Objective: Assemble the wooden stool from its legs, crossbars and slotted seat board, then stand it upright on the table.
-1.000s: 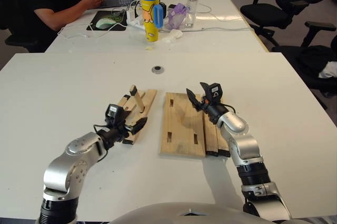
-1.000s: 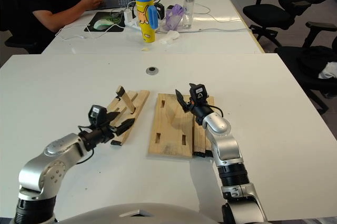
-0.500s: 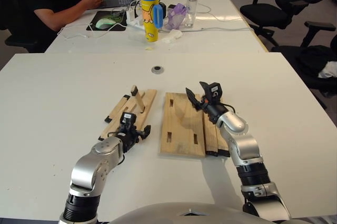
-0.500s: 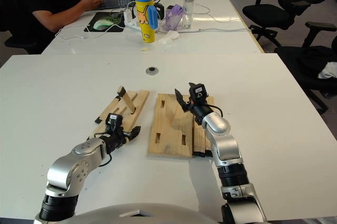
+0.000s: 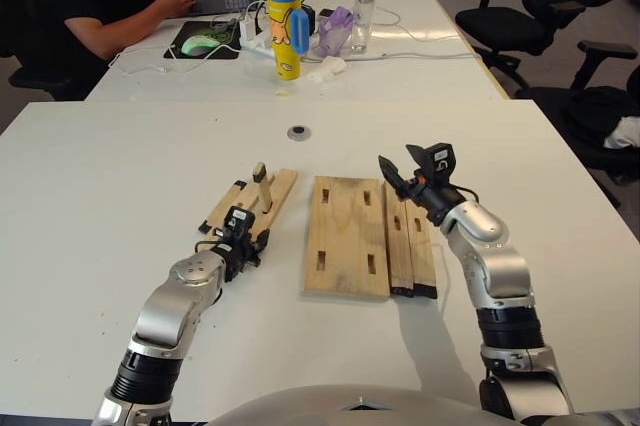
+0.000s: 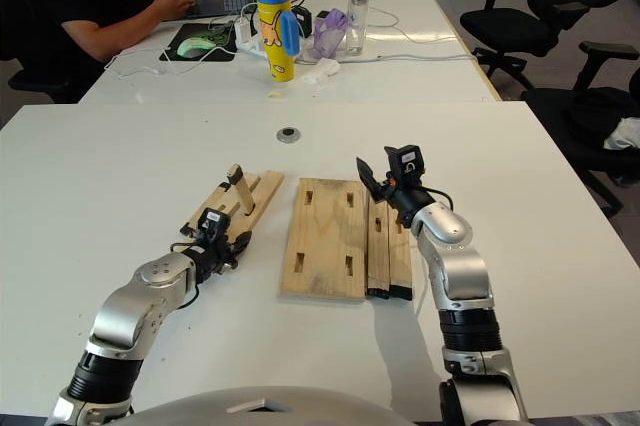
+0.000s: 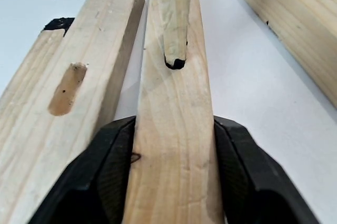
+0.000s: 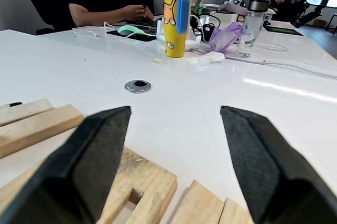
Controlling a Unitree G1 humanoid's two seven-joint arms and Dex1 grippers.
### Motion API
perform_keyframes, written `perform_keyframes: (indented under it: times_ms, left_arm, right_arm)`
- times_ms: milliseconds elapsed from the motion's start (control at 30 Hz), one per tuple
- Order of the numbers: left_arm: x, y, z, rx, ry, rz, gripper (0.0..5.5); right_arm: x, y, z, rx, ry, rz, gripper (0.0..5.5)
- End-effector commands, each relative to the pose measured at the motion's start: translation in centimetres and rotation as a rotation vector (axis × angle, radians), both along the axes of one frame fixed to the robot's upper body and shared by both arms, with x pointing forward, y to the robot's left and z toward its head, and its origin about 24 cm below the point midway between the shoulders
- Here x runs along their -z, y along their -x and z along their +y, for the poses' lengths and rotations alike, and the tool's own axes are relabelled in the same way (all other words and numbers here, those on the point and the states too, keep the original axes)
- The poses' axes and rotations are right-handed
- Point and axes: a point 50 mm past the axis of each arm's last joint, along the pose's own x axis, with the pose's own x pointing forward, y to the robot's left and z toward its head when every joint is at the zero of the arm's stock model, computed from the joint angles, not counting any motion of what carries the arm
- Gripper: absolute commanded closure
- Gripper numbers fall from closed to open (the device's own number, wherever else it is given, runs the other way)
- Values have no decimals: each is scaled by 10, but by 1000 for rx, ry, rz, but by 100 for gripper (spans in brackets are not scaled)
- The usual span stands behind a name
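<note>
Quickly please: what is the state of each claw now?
Left claw: closed on a wooden bar.
Right claw: open, holding nothing.

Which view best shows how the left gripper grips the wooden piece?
Left wrist view: the left gripper clamps the wooden piece, a finger on each side. The eye views show it small, from above.

White table (image 5: 120, 196), broad and flat. Near its middle, a slotted seat board (image 5: 346, 236) lying flat, four slots facing up. Touching the board at 3 o'clock, plain legs (image 5: 410, 246) side by side, lengthwise. At the board's 9 o'clock, a little apart, a pegged leg (image 5: 278, 191) flat on the top, a short crossbar (image 5: 260, 178) standing up from it. Close at that leg's 9 o'clock, dark-tipped legs (image 5: 225, 208). Toward 12 o'clock, well apart, a round grommet (image 5: 298, 132) set in the tabletop.
</note>
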Motion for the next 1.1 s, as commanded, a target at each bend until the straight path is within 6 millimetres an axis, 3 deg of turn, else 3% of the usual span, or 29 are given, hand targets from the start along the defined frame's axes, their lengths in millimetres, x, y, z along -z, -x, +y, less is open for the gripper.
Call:
perform_keyframes:
  times_ms: [33, 100, 267, 367, 433, 667, 933, 1100]
  left_arm:
    - [-54, -21, -5, 128, 286, -191, 345]
    - [-68, -21, 0, 225, 391, -200, 345]
    - [-89, -15, 14, 465, 564, -133, 345]
    - [-97, -11, 14, 580, 663, -79, 345]
    - [-99, -9, 11, 641, 727, -35, 345]
    - [-109, -8, -7, 778, 848, 48, 345]
    - [-111, 1, -18, 837, 867, 95, 345]
    - [-111, 1, -18, 832, 862, 100, 345]
  right_arm:
    - [-18, -5, 3, -79, -167, 20, 235]
    - [-16, -1, 4, -172, -294, 99, 235]
    - [-36, 15, 3, -473, -697, 200, 157]
    - [-45, 16, -2, -560, -867, 231, 109]
    - [-51, 21, -2, -649, -971, 263, 106]
    - [-70, 31, 1, -826, -1078, 293, 106]
    - [-74, 28, 11, -803, -1028, 303, 106]
    - [-73, 30, 9, -808, -1024, 318, 177]
